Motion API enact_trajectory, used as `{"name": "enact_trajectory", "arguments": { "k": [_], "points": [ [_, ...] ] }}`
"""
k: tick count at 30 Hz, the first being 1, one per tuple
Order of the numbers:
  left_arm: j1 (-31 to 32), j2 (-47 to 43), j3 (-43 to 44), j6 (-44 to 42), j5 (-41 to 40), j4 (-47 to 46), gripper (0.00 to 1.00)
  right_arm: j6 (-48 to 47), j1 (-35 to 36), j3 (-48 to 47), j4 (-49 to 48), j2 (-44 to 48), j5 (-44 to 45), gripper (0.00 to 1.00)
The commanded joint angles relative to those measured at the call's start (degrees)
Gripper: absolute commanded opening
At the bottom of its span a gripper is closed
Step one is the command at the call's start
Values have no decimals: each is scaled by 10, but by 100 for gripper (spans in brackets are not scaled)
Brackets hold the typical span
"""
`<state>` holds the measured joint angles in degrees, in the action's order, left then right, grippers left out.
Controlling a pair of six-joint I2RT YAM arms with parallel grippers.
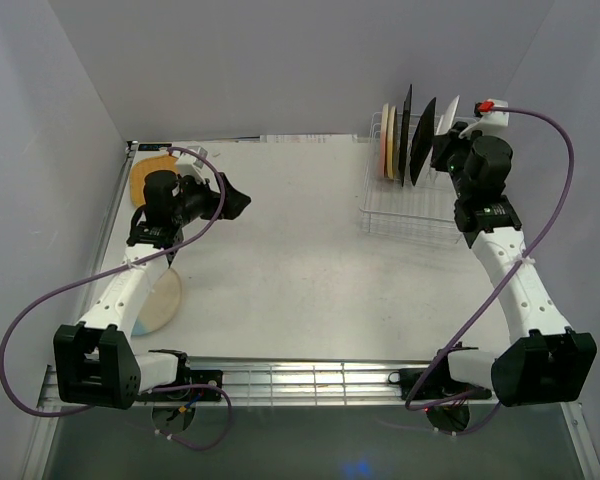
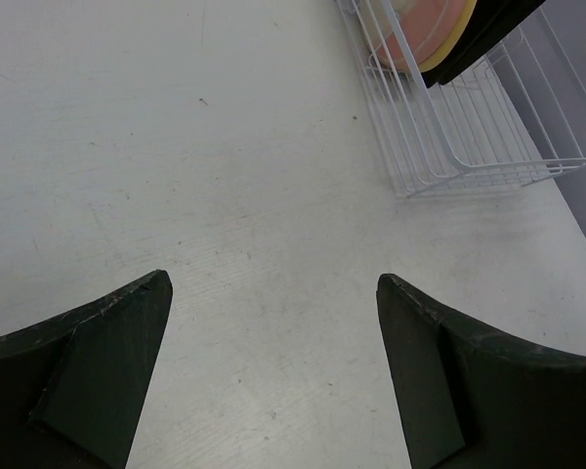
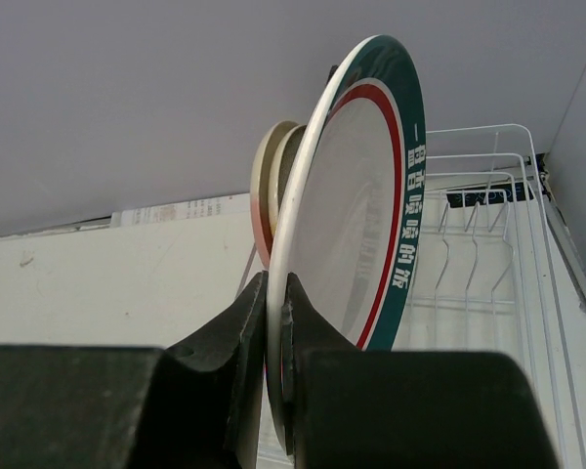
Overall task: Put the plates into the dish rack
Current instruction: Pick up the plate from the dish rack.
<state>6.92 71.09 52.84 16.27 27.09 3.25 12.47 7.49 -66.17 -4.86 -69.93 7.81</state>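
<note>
My right gripper (image 3: 276,293) is shut on the rim of the round green-rimmed white plate (image 3: 356,205). It holds the plate on edge above the white wire dish rack (image 1: 405,215), next to the plates standing there. In the rack stand a pink-cream plate (image 1: 384,140) and a yellow-cream plate (image 1: 392,140), then two dark plates (image 1: 416,140). The held plate (image 1: 448,113) is at the rack's right side. My left gripper (image 1: 235,203) hangs open over bare table at the left. An orange plate (image 1: 150,172) and a blue-cream plate (image 1: 162,300) lie flat by the left arm, partly hidden.
The rack's near slots (image 3: 474,254) to the right of the held plate hold nothing. Grey walls close in the table at the back and both sides. The left wrist view shows the rack (image 2: 449,147) ahead on the right.
</note>
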Motion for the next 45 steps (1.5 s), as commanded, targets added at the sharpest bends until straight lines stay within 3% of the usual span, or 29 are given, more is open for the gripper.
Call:
{"name": "enact_trajectory", "arguments": {
  "k": [1,4,16,24,35,45],
  "points": [
    [-2,-26,-7,-8,19,-18,96,34,-47,-33,-73,-7,-61,8],
    [-2,-26,-8,-8,23,-18,96,50,-87,-32,-86,-27,-131,8],
    [-2,-28,-19,-18,65,-28,96,49,-157,-19,-171,-101,-260,8],
    [-2,-29,-22,-20,74,-28,96,70,-182,26,-271,-118,-300,8],
    [-2,-39,-32,-22,107,-48,96,185,-229,98,-515,-187,-369,8],
    [-2,-50,-34,-23,118,-47,96,245,-236,112,-643,-267,-391,8]
  ]
}}
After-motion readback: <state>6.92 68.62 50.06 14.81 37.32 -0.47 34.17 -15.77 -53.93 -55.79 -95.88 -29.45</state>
